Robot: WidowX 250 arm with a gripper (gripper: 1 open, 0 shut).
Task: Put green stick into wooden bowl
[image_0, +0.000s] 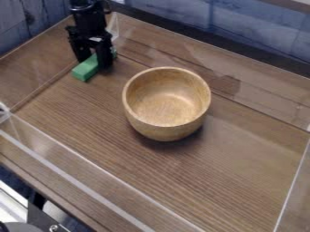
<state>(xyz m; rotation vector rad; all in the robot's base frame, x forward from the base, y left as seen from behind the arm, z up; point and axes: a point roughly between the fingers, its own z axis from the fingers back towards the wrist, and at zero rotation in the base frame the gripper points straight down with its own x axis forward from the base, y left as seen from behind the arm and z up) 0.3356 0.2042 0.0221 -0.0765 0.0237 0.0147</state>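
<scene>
— Why is the gripper (94, 60) hanging just over the green stick (85, 72)?

— I think it is preparing the grasp. Its fingers are standing spread, and they are not pinching anything, as I am seeing it. If they are touching the stick, I am not able to tell, because the dark fingers are hiding its far part

— And where is the stick lying?

— It is lying flat on the table (218, 172), outside the wooden bowl (168, 98) and well apart from it. The bowl is sitting upright, its hollow is facing up, so it is waiting well for a drop from above

— So what is the next move needing?

— Probably the fingers are needing to go down around the narrow sides before closing. If they are sitting crooked, the stick is maybe turning or slipping
</scene>
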